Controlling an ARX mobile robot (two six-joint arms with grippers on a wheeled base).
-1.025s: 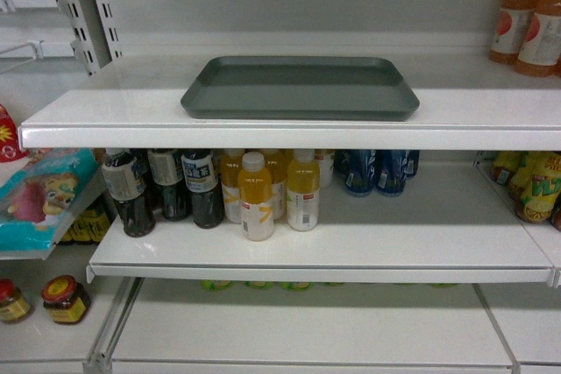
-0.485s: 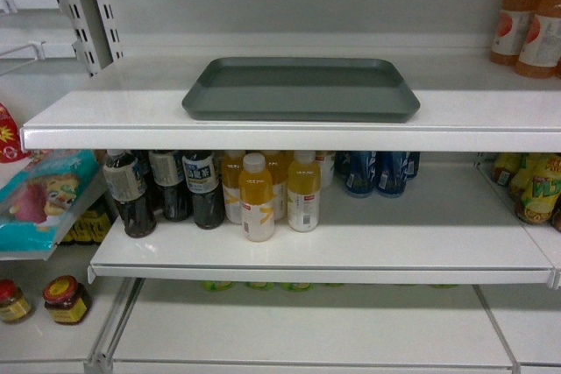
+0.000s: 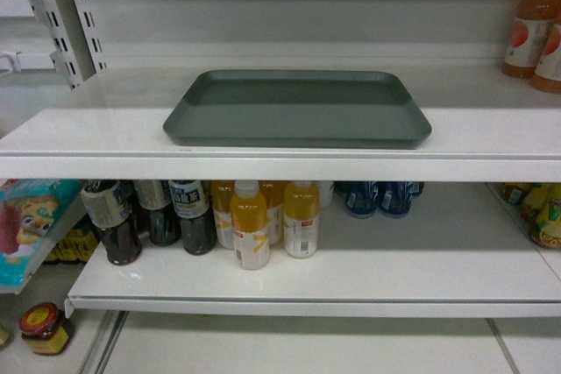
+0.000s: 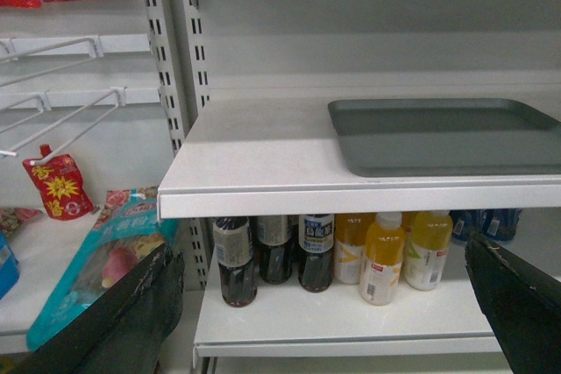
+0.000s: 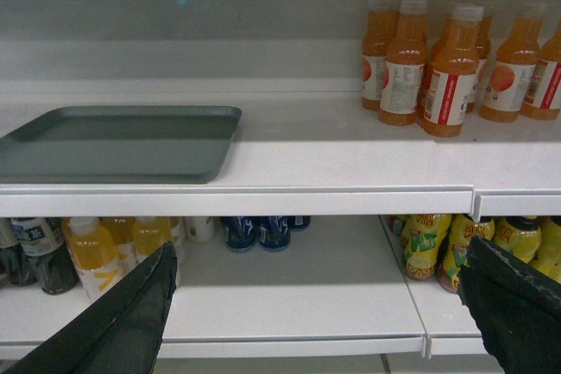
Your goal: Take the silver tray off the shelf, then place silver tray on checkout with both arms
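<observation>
The grey-green tray (image 3: 298,107) lies flat on the white shelf (image 3: 88,129), near its front edge, with nothing on it. No arm shows in the head view. In the left wrist view the tray (image 4: 447,133) sits up and to the right on the shelf (image 4: 254,146). My left gripper (image 4: 320,304) is open and empty, below the shelf's front lip. In the right wrist view the tray (image 5: 114,142) is at the upper left on the shelf (image 5: 351,155). My right gripper (image 5: 316,304) is open, empty and also below the lip. The checkout is out of view.
Orange juice bottles (image 5: 451,67) stand on the same shelf to the tray's right. Dark and yellow drink bottles (image 3: 250,221) fill the board below. Slotted uprights (image 4: 171,67), wire hooks and snack bags (image 4: 105,251) are at the left.
The head view has moved closer to the shelf. The tray looks larger and sits lower in the frame. It has not shifted on the shelf.
</observation>
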